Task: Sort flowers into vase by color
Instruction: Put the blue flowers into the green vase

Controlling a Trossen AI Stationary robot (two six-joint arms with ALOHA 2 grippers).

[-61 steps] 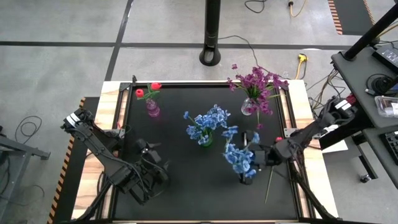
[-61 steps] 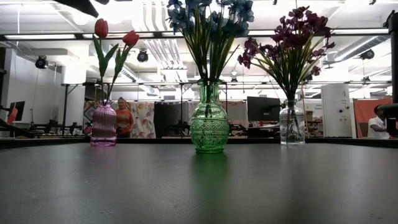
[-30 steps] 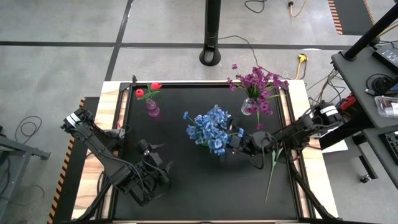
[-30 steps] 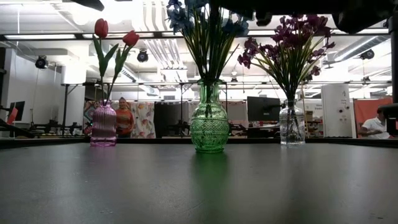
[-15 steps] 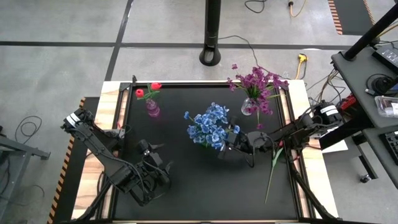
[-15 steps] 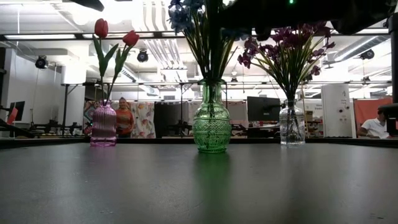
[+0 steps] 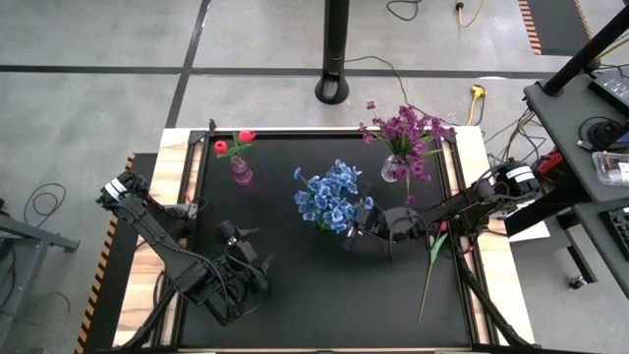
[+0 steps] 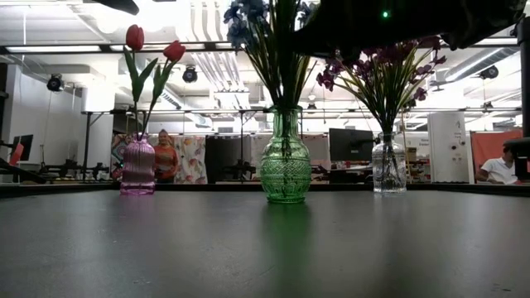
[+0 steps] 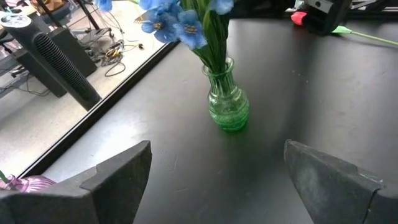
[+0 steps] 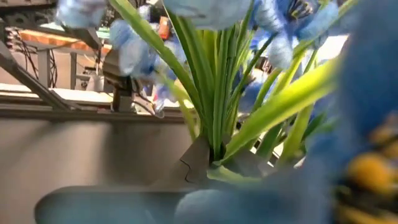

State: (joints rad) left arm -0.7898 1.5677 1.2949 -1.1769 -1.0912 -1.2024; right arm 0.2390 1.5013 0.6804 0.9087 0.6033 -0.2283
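The green vase stands mid-table with a bunch of blue flowers in it. My right gripper reaches in from the table's right, just right of the bunch, shut on a blue flower's stems. Red tulips stand in the pink vase at the far left. Purple sprays fill the clear vase at the far right. One more green-stemmed flower lies flat on the table at the right. My left gripper hangs open near the front left, with nothing between its fingers. My right gripper pinches green stems of a blue flower between its two fingertips, below the blooms. The fingers lie about level, coming from the table's right, across the stems. The blooms stand up among the bunch. I cannot tell whether the held stem's lower end is in the vase.
The black mat lies bare toward the near edge, between the two arms. Wooden table edges flank it. A black pole base stands on the floor beyond the far edge.
My right gripper has gone a little toward the table's left and down and has tipped, still shut. Its blue blooms have swung up and toward the far edge, into the bunch over the green vase. The vase has slid slightly toward the table's right.
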